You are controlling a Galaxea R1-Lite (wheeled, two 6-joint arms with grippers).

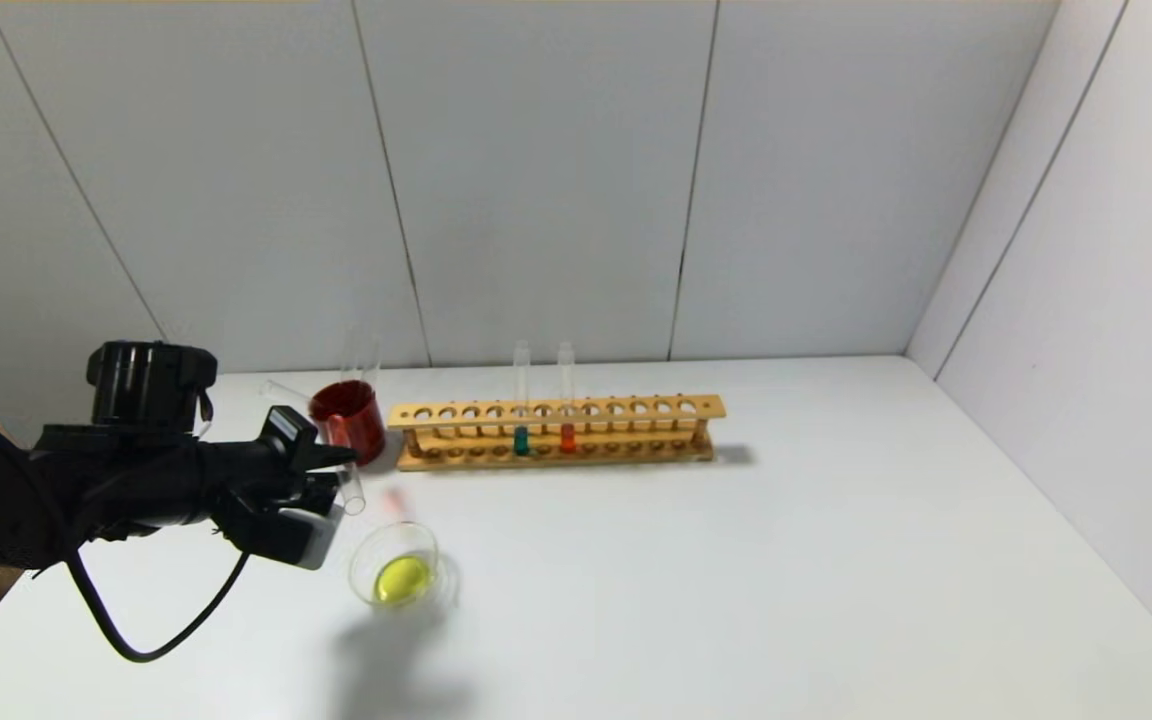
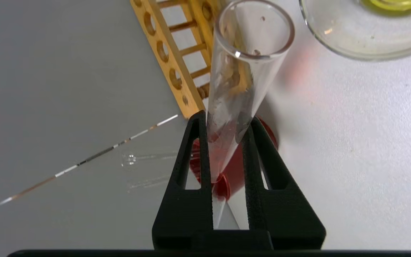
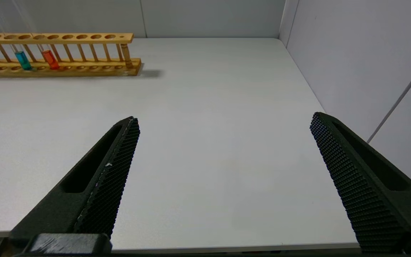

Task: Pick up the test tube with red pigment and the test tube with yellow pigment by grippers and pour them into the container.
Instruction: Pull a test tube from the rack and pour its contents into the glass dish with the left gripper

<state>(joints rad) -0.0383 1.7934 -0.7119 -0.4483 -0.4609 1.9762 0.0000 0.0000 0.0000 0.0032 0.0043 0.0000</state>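
The right gripper (image 3: pixel 223 123) is hovering over a white table (image 3: pixel 205 135), its two black, textured fingers (image 3: pixel 114 171) standing wide apart with nothing lying between them. A wooden test tube rack (image 3: pixel 57 53) is standing well apart from the gripper at the far side of the table, close to the grey back wall (image 3: pixel 209 16), and is casting a short shadow beside its end post. Two tubes are sitting upright in the rack with one empty hole between them: a tube with blue-green liquid (image 3: pixel 23 60) and a tube with red-orange liquid (image 3: pixel 50 59). A grey side wall (image 3: pixel 362 53) is meeting the table along its edge.
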